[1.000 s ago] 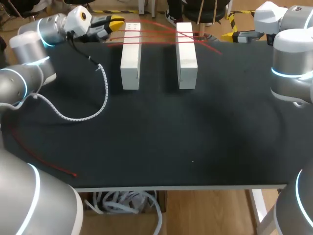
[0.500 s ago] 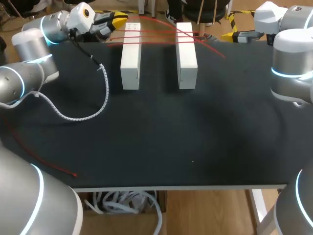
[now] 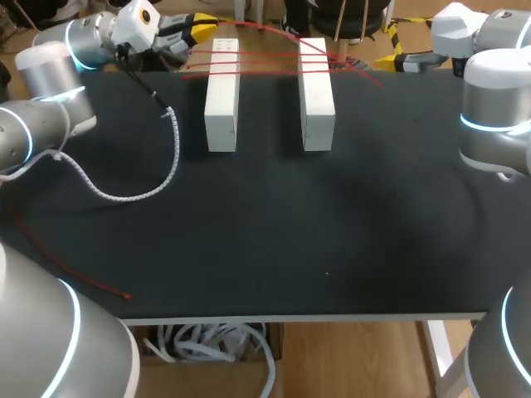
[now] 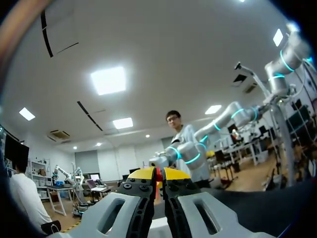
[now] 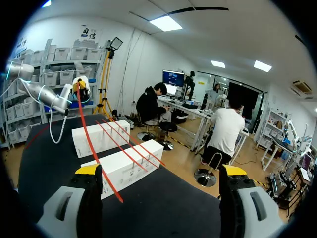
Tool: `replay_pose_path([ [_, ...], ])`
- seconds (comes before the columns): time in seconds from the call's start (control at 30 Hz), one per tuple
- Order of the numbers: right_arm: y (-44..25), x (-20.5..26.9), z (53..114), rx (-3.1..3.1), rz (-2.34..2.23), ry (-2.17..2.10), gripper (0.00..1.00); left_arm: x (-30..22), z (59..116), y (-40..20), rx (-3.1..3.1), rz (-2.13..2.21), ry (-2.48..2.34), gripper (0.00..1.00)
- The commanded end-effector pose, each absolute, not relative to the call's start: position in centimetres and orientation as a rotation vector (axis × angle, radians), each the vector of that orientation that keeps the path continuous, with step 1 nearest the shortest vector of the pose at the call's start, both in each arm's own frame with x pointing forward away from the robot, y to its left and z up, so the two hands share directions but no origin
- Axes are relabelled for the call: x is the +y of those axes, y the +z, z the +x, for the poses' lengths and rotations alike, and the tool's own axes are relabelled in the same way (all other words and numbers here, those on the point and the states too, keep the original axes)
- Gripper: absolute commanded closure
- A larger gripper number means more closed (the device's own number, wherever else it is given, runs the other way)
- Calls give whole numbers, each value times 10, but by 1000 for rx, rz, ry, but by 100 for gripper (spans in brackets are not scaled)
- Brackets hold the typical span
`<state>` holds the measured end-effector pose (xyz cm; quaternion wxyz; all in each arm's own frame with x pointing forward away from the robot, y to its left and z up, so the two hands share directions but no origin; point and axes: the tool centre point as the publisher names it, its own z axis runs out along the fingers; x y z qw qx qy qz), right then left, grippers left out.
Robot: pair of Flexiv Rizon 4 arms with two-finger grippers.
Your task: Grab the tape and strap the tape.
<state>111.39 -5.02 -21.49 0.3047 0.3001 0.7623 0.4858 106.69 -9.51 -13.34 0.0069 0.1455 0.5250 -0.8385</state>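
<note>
The left gripper (image 3: 197,26) has drawn back and up toward the table's far edge over the last second. The loose strand of red tape (image 3: 267,55) running from it now arcs higher over the two blocks. The right arm has not moved.

In its own wrist view, the left gripper (image 4: 158,174) has its yellow tips pressed together on a sliver of the red tape, so it is clamped on the tape. From there the tape leads away over the near white block (image 3: 221,95), just beside this gripper. It then crosses the far white block (image 3: 317,91) toward the right gripper (image 3: 388,60). Several straight strands lie flat across the tops of both blocks, and the held strand rises above them.

The right gripper (image 5: 161,171) has its fingers spread wide with nothing gripped. Both blocks lie ahead of it, with the tape (image 5: 97,148) crossing them. One strand slants down from the left gripper to the black table (image 3: 332,215) and ends close to one finger (image 5: 89,170). Whether it touches that finger cannot be told.

A white coiled cable (image 3: 170,157) trails over the table behind the left gripper. A thin red strand (image 3: 66,265) lies well apart from both grippers, near the table's front edge.
</note>
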Motion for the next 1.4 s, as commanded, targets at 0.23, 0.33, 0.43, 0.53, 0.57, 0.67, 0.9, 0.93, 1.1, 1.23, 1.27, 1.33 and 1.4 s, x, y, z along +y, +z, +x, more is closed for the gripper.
replay_pose_path([
  [0.23,-216,-50,1114,2013,793,1291,0,-96,1061,-130,1644,407,-2604,100],
  [0.33,-216,-50,1114,2013,793,1291,0,-96,1061,-130,1644,407,-2604,100],
  [0.43,-216,-50,1110,2004,816,1276,0,-96,1061,-130,1644,407,-2604,100],
  [0.53,-217,-50,1106,1983,853,1253,0,-96,1061,-130,1644,407,-2604,100],
  [0.57,-217,-50,1106,1980,863,1246,0,-96,1061,-130,1644,407,-2604,100],
  [0.67,-217,-50,1101,1970,884,1235,0,-96,1061,-130,1644,407,-2604,100],
  [0.9,-214,-52,1080,1974,916,1248,0,-96,1061,-130,1644,407,-2604,100],
  [0.93,-213,-51,1076,1978,919,1255,0,-96,1061,-130,1644,407,-2604,100],
  [1.1,-208,-49,1055,1982,941,1290,0,-96,1061,-130,1644,407,-2604,100],
  [1.23,-206,-46,1040,1964,992,1301,0,-96,1061,-130,1644,407,-2604,100],
  [1.27,-205,-46,1037,1960,1004,1303,0,-96,1061,-130,1644,407,-2604,100],
  [1.33,-204,-44,1029,1943,1033,1302,0,-96,1061,-130,1644,407,-2604,100],
  [1.4,-204,-42,1023,1926,1056,1297,0,-96,1061,-130,1644,407,-2604,100],
])
